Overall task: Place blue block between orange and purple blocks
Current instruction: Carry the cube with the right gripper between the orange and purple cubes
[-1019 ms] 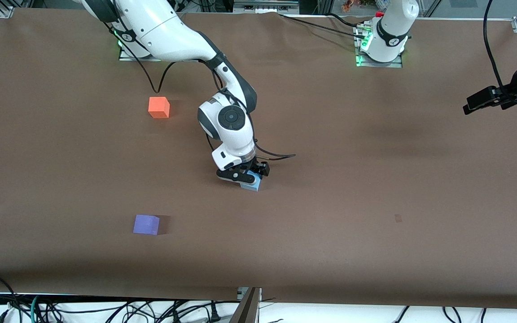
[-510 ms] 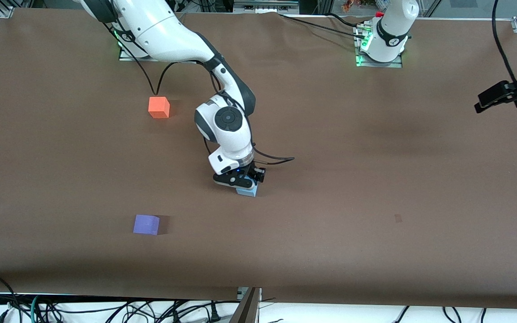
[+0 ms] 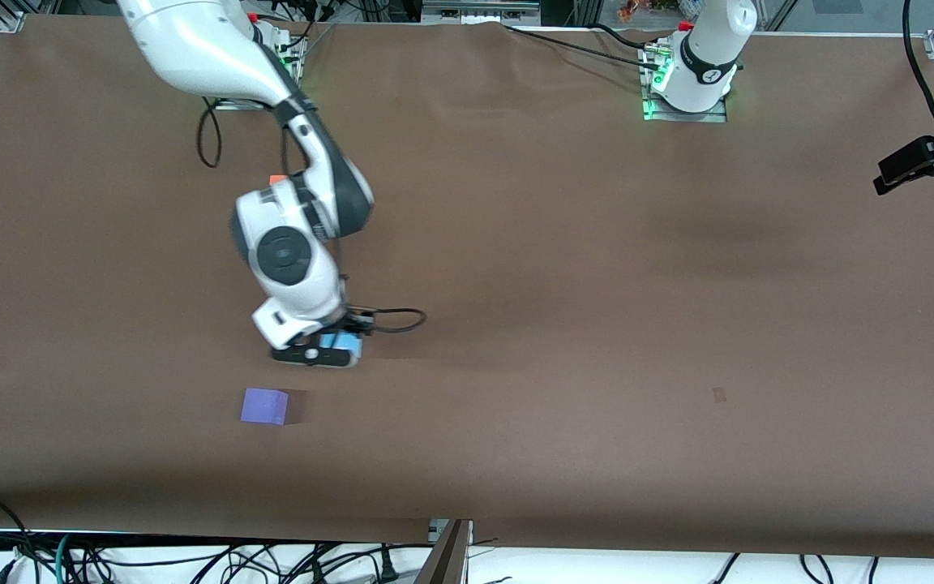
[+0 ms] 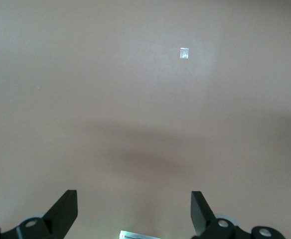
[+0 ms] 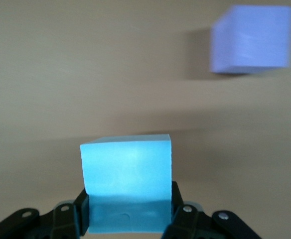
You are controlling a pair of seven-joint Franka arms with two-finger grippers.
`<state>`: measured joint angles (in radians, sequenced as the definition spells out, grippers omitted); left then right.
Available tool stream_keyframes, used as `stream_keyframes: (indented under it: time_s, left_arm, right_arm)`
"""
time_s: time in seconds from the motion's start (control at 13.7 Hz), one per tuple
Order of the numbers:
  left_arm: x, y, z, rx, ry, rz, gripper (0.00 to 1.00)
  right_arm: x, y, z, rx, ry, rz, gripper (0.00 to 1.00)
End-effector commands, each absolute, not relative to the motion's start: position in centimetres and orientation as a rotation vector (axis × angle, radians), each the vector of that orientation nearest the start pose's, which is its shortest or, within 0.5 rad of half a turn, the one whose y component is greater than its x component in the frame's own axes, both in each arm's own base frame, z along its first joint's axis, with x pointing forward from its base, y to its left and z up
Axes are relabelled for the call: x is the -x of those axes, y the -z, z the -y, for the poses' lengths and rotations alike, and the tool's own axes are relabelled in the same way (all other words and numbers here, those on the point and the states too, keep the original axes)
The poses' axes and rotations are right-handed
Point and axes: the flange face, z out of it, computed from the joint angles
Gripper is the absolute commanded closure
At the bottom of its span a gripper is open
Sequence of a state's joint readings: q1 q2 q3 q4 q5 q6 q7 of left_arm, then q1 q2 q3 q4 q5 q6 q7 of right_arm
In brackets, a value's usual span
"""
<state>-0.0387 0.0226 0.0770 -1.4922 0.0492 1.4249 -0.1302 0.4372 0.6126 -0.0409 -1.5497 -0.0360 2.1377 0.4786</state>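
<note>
My right gripper (image 3: 329, 354) is shut on the light sky-blue block (image 3: 347, 344) and holds it over the table between the orange and purple blocks; the block shows in the lower middle of the right wrist view (image 5: 126, 181). The violet-purple block (image 3: 264, 406) sits nearer the front camera, also seen in the right wrist view (image 5: 250, 40). The orange block (image 3: 276, 178) is mostly hidden by the right arm; only its top edge shows. My left gripper (image 3: 917, 162) is open and empty, up in the air at the left arm's end of the table; its own view shows it too (image 4: 133, 214).
The brown table cover (image 3: 597, 284) is bare around the blocks. A small pale mark (image 3: 719, 395) lies on it toward the left arm's end, seen in the left wrist view (image 4: 184, 53). Cables hang along the table's front edge.
My right gripper has carried the blue block toward the right arm's end, from mid-table to a little behind the purple block. The right arm now covers the orange block. The left gripper drifted slightly outward.
</note>
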Motion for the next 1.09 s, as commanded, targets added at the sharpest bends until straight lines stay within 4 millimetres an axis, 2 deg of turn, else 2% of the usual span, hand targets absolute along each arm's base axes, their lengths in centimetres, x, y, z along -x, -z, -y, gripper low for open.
stream_keyframes:
  time_s: [0.0, 0.22, 0.36, 0.51, 0.66, 0.73, 0.8, 0.87, 1.02]
  left_arm:
    - [-55.6, -62.5, -1.5, 3.041, -0.181, 0.199, 0.00]
    - [-55.7, -62.3, -1.7, 3.041, -0.181, 0.201, 0.00]
    - [-55.8, -62.3, -2.2, 3.058, -0.168, 0.216, 0.00]
    - [-56.3, -62.3, -2.7, 3.124, -0.101, 0.221, 0.00]
    - [-56.0, -62.0, -3.7, 3.144, -0.113, 0.123, 0.00]
    - [-55.6, -61.7, -3.6, 3.145, -0.125, 0.113, 0.00]
    - [-55.5, -61.8, -3.8, 3.145, -0.125, 0.118, 0.00]
    - [-55.5, -61.9, -3.8, 3.144, -0.125, 0.125, 0.00]
    - [-55.5, -62.0, -3.8, 3.144, -0.123, 0.127, 0.00]
  right_arm:
    - [-60.8, -28.1, -21.2, 3.173, -0.053, -0.043, 0.89]
    - [-58.8, -25.1, -17.0, 3.164, -0.025, -0.017, 0.89]
    - [-58.3, -24.5, -16.3, 3.166, -0.036, -0.020, 0.89]
    - [-57.9, -23.5, -14.4, 3.171, -0.073, -0.013, 0.89]
    - [-57.6, -22.8, -12.6, 3.158, -0.105, 0.000, 0.87]
    - [-57.5, -22.6, -12.6, 3.151, -0.117, 0.000, 0.68]
    - [-57.6, -22.7, -12.6, 3.150, -0.117, 0.007, 0.16]
    - [-58.1, -23.4, -12.7, 3.148, -0.108, 0.013, 0.00]
    - [-59.8, -26.6, -13.8, 3.142, -0.100, 0.026, 0.00]
